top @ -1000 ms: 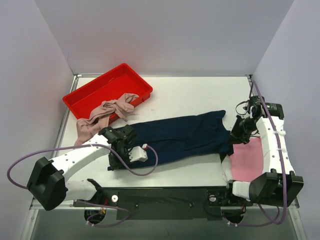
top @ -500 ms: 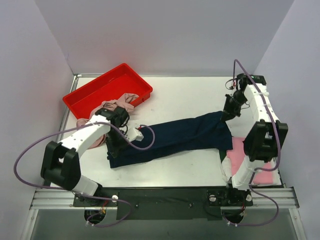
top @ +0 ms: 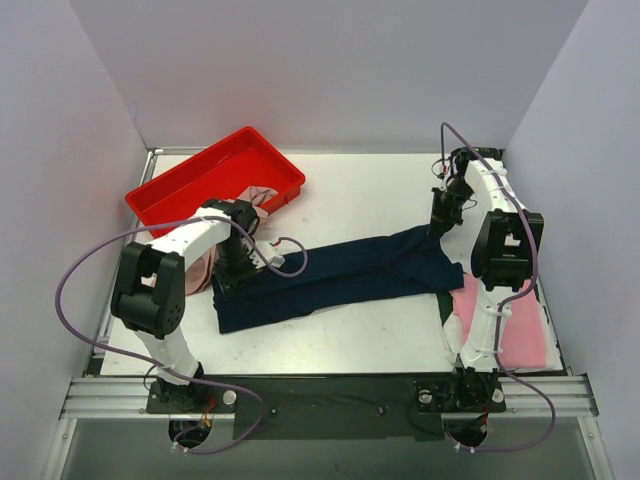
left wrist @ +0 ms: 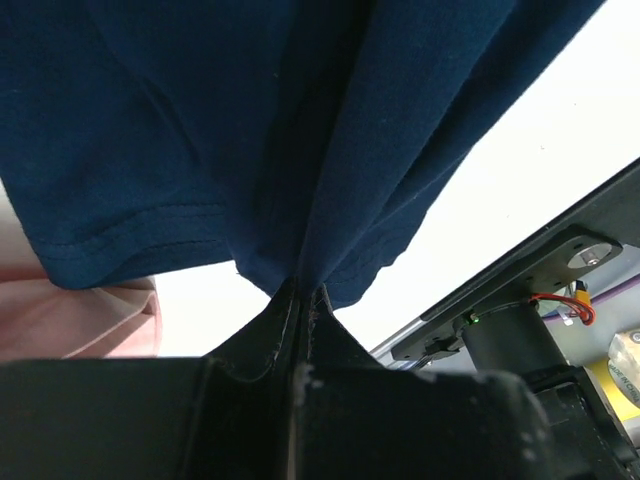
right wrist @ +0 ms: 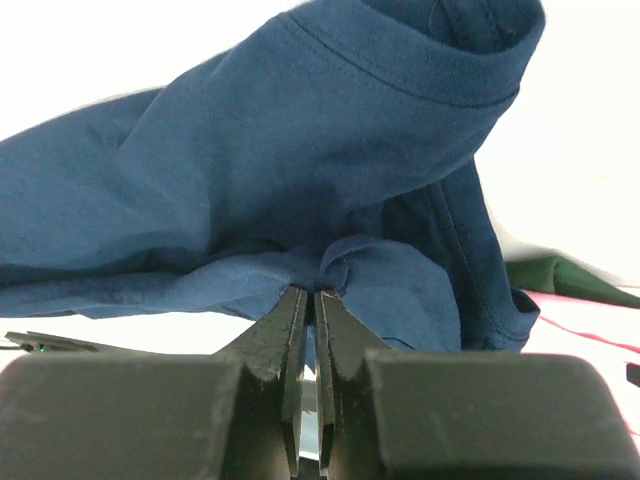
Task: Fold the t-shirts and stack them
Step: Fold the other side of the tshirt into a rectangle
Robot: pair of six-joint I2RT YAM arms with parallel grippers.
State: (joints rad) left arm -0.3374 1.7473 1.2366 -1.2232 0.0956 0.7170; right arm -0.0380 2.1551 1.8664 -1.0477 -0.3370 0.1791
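Top view: dark navy blue cloth t-shirt [top: 340,275] lies stretched slantwise across the white table [top: 360,195]. The left hand [top: 230,280] is at its left end and the right hand [top: 438,225] at its far right corner. Red plastic tray [top: 215,180] sits at far left. The dusty beige-pink cloth shirt [top: 203,268] is bunched just beside the tray, partly hidden by the left arm. Bright pink shirt [top: 520,330] lies flat at near right, behind the right arm. Pale plain walls on three sides. Left wrist view: hand clamped tight on a pinch of navy hem [left wrist: 250,130], with beige-pink cloth [left wrist: 70,315] at the left edge. Right wrist view: hand pinched closed on a navy fold [right wrist: 280,170], pink cloth [right wrist: 590,330] low right.
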